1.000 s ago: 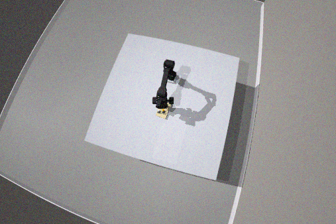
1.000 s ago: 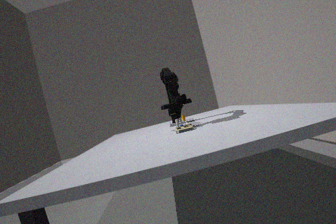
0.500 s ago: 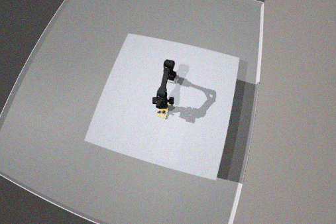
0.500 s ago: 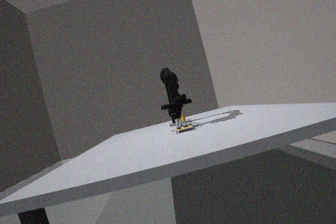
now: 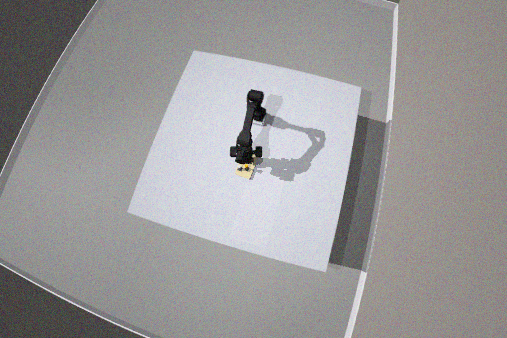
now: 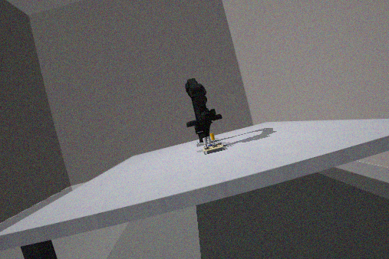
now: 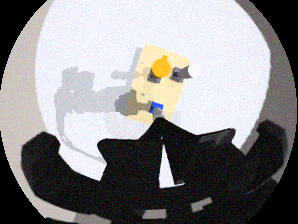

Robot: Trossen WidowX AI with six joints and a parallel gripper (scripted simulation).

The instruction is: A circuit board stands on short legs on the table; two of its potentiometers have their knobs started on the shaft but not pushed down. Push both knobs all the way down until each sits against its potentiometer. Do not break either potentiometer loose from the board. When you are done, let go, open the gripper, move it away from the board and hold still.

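Note:
The pale yellow circuit board (image 5: 244, 175) (image 7: 169, 94) stands on the table. An orange knob (image 6: 212, 136) (image 7: 160, 68) stands high over a dark potentiometer at the board's far part in the wrist view. Beside it there, a dark potentiometer (image 7: 176, 74) has a tall post with a white top (image 7: 194, 70). A blue part (image 7: 156, 106) with a grey post sits at the board's near end. My gripper (image 7: 159, 120) is shut with nothing between the fingers; its tips are over or beside the grey post and partly hide it. Whether they touch it, I cannot tell.
The white table (image 5: 193, 190) (image 6: 148, 188) surrounds the board. The arm (image 5: 248, 120) (image 6: 199, 105) reaches over the board's near edge and casts a shadow on the table beside it.

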